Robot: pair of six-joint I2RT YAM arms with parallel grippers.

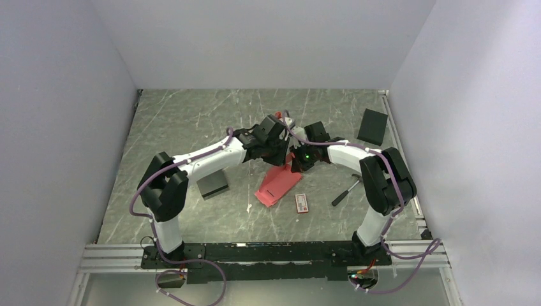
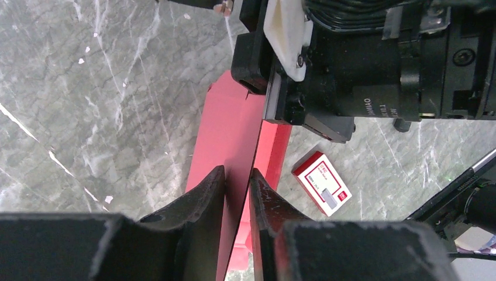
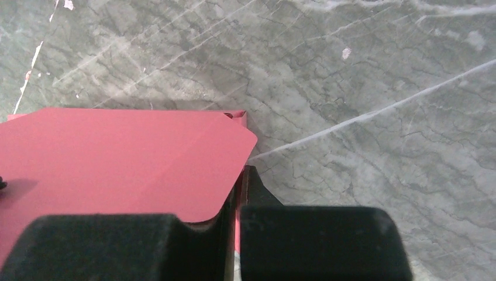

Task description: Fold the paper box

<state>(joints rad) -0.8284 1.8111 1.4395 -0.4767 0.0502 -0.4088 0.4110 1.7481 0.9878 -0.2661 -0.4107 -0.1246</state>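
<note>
The paper box is a red-pink cardboard sheet, partly folded, tilted up from the table at its far end where both grippers meet. My left gripper is part open around an upright panel of it; in the left wrist view the panel passes between the two fingertips. My right gripper is shut on another edge; in the right wrist view a flat flap with a rounded corner lies over the left finger, and a thin red edge sits between the fingertips.
A tiny red-and-white printed packet lies right of the box's near end, also in the left wrist view. A black box sits far right. A grey block lies by the left arm. A dark tool lies by the right arm.
</note>
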